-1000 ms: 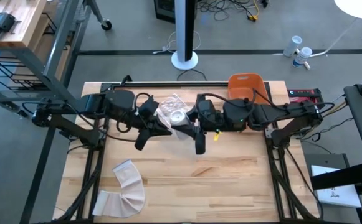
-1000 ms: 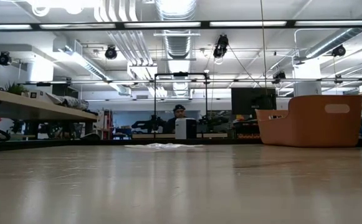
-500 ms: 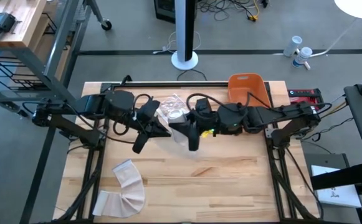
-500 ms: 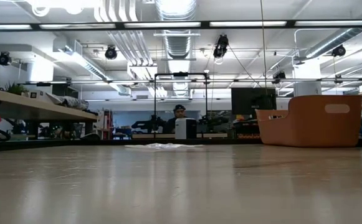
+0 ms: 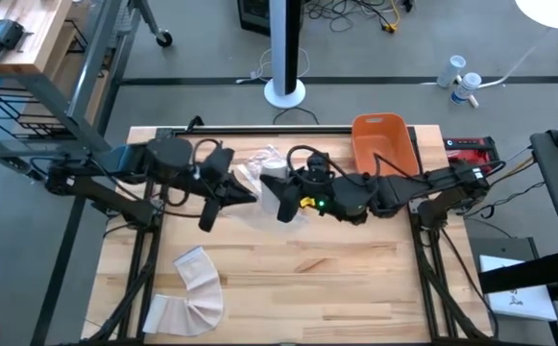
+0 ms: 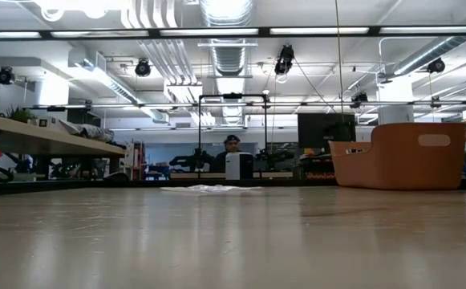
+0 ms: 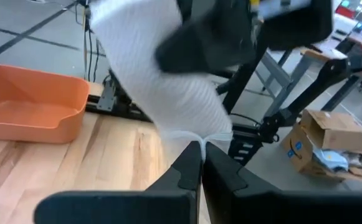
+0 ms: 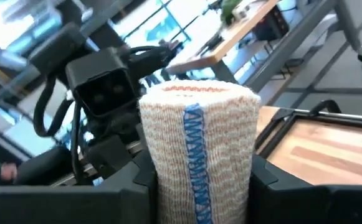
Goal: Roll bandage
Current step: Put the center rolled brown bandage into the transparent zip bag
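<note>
My right gripper [image 5: 280, 197] is shut on a beige bandage roll with a blue stripe [image 8: 196, 149], above the table's far middle. My left gripper [image 5: 245, 195] is shut on thin clear plastic by the roll. In the left wrist view my left gripper [image 7: 201, 149] sits just under the cloth, with the right gripper beyond it. In the right wrist view the left gripper [image 8: 103, 81] shows behind the roll. Neither gripper shows in the low view. My left gripper pinches thin clear plastic at the roll's end between its two shut fingertips. The white thing beyond the pinch is the roll in the right gripper, clear of the table. My right gripper pinches the roll by its curved sides [image 8: 152, 174], one finger [image 8: 128, 186] on each side. The roll's end face [image 8: 199, 90] points upward in the right wrist view. The roll is lifted clear of the table.
An orange bin [image 5: 384, 141] stands at the far right. A clear plastic bag [image 5: 264, 163] lies at the far middle, behind the grippers. A second bandage strip [image 5: 197, 288] lies curved at the near left. The table's near middle and right are bare wood.
My right gripper has gone a little toward the far edge, turning as it went, and stands about as far from my left gripper as before. The left gripper has shifted slightly toward the left. The bandage stays held in my right gripper.
</note>
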Action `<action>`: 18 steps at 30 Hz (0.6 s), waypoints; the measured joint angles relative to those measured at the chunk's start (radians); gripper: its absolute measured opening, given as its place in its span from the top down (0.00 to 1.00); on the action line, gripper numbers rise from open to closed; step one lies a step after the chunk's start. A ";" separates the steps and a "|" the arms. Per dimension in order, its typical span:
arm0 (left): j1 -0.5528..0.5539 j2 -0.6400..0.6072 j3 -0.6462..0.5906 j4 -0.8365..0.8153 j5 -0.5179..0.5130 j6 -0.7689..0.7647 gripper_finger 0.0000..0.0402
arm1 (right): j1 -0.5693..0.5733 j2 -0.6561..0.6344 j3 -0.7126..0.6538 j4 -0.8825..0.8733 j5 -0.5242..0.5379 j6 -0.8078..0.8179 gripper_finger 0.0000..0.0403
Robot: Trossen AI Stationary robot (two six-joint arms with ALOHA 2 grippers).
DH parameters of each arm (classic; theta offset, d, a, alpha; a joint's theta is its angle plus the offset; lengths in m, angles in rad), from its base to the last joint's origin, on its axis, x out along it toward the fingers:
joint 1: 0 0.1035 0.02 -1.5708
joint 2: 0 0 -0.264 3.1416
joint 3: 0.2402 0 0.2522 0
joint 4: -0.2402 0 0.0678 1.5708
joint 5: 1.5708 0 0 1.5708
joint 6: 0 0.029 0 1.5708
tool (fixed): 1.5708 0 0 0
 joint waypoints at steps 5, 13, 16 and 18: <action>0.000 -0.029 0.000 -0.004 0.001 -0.023 1.00 | 0.026 0.042 -0.001 0.033 0.154 0.029 0.71; 0.000 -0.046 0.000 -0.004 0.001 -0.068 1.00 | 0.027 0.151 -0.001 0.415 0.226 -0.102 0.71; 0.000 -0.051 0.002 -0.002 -0.001 -0.065 1.00 | 0.027 0.178 -0.002 0.555 0.232 -0.190 0.71; 0.000 -0.057 0.002 -0.005 -0.009 -0.055 1.00 | 0.027 0.184 -0.002 0.582 0.248 -0.207 0.71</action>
